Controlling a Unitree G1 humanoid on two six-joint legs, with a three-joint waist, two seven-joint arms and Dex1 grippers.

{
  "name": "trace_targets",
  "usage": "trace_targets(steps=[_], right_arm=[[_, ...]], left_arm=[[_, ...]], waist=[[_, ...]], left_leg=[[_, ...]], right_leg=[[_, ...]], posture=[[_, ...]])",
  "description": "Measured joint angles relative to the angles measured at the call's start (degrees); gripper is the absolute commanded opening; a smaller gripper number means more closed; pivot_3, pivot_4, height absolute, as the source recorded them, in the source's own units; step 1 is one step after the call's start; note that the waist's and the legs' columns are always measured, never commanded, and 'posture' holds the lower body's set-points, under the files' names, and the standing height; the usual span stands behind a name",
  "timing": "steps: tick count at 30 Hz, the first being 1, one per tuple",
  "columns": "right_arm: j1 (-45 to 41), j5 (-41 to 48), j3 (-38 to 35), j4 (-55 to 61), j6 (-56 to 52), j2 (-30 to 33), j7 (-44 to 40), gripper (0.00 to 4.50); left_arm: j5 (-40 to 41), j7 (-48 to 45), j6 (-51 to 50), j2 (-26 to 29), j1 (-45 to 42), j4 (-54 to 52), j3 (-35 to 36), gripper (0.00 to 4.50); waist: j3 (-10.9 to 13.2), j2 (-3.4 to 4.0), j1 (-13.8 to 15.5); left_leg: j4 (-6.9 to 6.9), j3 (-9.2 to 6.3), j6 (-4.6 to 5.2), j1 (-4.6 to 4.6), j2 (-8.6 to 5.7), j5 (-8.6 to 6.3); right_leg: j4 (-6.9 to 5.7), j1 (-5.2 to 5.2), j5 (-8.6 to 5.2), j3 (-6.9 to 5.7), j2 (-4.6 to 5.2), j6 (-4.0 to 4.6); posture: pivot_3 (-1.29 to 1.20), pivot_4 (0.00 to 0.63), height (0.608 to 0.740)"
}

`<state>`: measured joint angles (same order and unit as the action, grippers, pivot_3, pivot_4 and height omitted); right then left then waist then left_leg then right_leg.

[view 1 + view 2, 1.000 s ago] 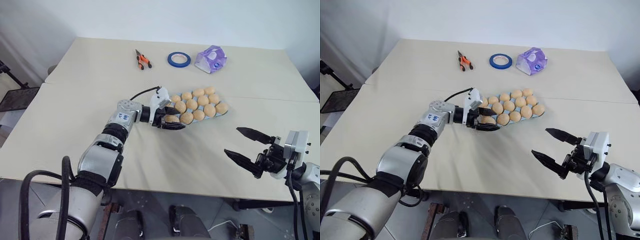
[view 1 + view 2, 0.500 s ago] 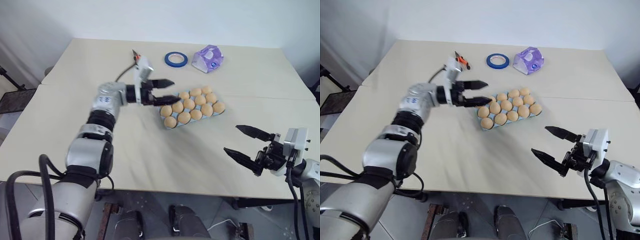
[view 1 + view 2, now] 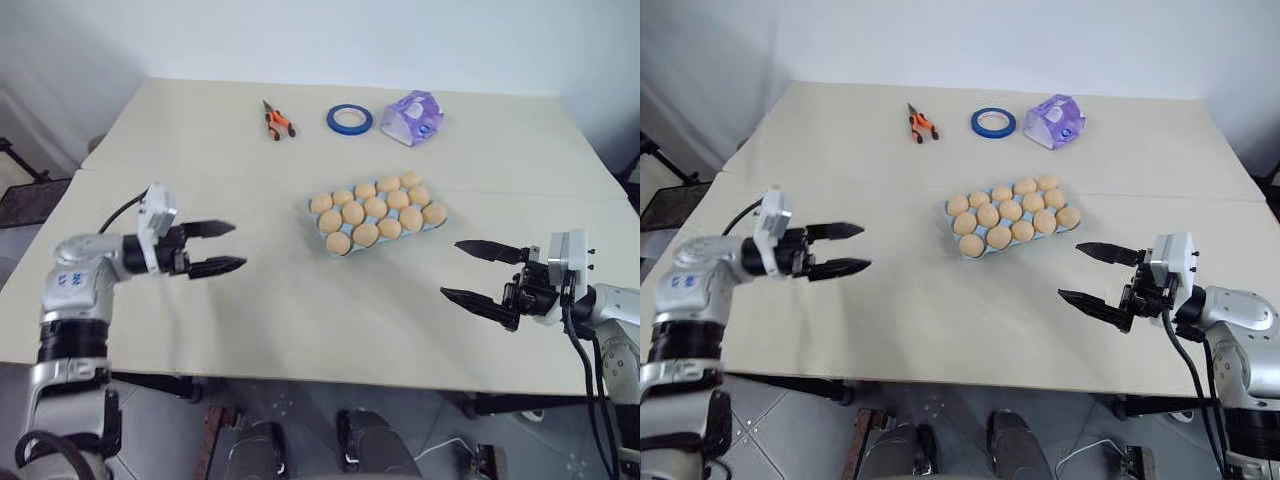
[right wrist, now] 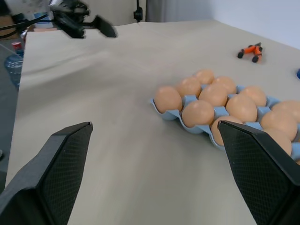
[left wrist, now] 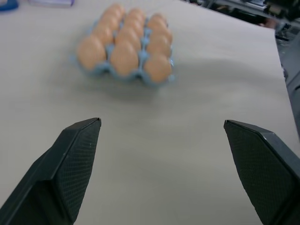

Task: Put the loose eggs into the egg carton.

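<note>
The light blue egg carton (image 3: 316,214) lies mid-table with several tan eggs (image 3: 338,243) seated in its cups. Every egg I see sits in a cup; loose eggs are out of view. My left gripper (image 3: 239,246) hovers open and empty over the table's left part, well left of the carton and pointing toward it. My right gripper (image 3: 450,268) hangs open and empty near the front right, fingers aimed at the carton. The left wrist view looks between its fingers (image 5: 75,154) at the carton (image 5: 125,78). The right wrist view shows the carton (image 4: 169,113) close ahead.
At the table's far side lie orange-handled pliers (image 3: 272,120), a blue tape ring (image 3: 349,119) and a purple-and-white packet (image 3: 415,117). A seam crosses the table behind the carton. Bare tabletop lies between both grippers and the carton.
My left gripper has left the carton's near-left corner and swung far to the left, open and empty. The right gripper has edged slightly toward the carton.
</note>
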<state>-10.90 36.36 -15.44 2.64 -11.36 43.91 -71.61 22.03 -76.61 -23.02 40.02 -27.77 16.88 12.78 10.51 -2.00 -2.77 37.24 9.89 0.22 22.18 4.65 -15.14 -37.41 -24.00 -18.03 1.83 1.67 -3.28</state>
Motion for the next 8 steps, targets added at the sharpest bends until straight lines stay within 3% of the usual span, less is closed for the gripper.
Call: trace_targets(steps=[3,8], right_arm=[[-1.3,-0.6,0.3,-1.8,0.0,0.2,-1.5,4.5],[-2.3,-1.2,0.9,-3.8,0.0,0.2,-2.9,4.5]], left_arm=[[1.6,0.2,-1.4,0.8,5.0,-4.7,0.2,4.47],[2.3,2.2,0.6,0.8,5.8,-5.5,0.2,4.47]], waist=[[0.0,-0.05,0.4],[0.0,-0.04,0.5]], left_leg=[[-0.01,-0.03,-0.15,0.0,-0.05,-0.08],[-0.07,-0.03,-0.2,-0.02,-0.04,-0.11]], right_leg=[[0.01,0.01,0.02,-0.01,0.09,0.05],[0.02,0.01,0.04,0.0,0.09,0.12]], posture=[[0.0,0.15,0.74],[0.0,0.15,0.74]])
